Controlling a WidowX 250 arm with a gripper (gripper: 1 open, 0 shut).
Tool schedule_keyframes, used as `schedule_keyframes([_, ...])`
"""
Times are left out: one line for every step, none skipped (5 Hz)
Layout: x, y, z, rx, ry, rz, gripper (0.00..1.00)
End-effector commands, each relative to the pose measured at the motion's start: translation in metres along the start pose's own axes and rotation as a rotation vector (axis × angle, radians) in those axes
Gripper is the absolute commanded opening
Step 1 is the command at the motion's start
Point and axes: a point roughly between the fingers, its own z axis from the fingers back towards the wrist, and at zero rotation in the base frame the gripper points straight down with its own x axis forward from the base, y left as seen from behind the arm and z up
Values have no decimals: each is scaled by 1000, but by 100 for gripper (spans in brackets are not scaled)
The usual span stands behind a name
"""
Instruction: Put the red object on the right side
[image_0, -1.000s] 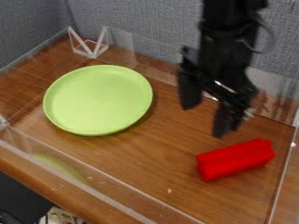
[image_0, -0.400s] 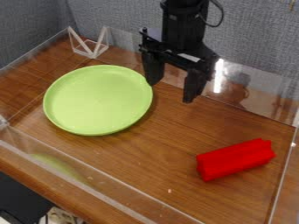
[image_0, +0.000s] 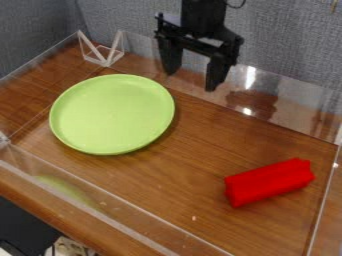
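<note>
You're looking at a brown wooden tabletop (image_0: 201, 150) walled in by a low clear plastic barrier (image_0: 160, 225) — the surface is taking up most of the view and is glossy enough to be throwing back a pale glare near the far right edge. A grey textured wall is standing behind it.

Next in size, a round lime-green plate (image_0: 112, 112) is lying flat on the left half of the wood, with nothing resting on it.

The black robot arm is hanging down at the back centre, just beyond the plate's far right rim, and its black two-fingered gripper (image_0: 194, 68) is pointing straight down with the fingers spread wide apart — it's pinching nothing. The fingertips are hovering above the table, and you can't tell from this angle how high off the wood they are sitting.

The bright red elongated rectangular block with rounded edges (image_0: 269, 181) is lying on its long side at the front right of the table, angled so its right end is pointing slightly toward the back. It's sitting close to the right-hand wall, well apart from both the plate and the gripper, and nothing is touching it.

Smallest, a white wire triangular stand (image_0: 102, 46) is sitting in the back left corner, beyond the plate.
</note>
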Motion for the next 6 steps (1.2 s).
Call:
schedule_keyframes([-6, -9, 19, -5, -50, 6, 0])
schedule_keyframes([-18, -27, 26, -9, -45, 3, 100])
schedule_keyframes([-11, -45, 37, -16, -38, -49, 100])
schedule_keyframes([3, -48, 39, -18, -51, -93, 100])
schedule_keyframes([9, -48, 39, -21, -39, -115, 100])
schedule_keyframes([12, -47, 26, -23, -24, -94, 100])
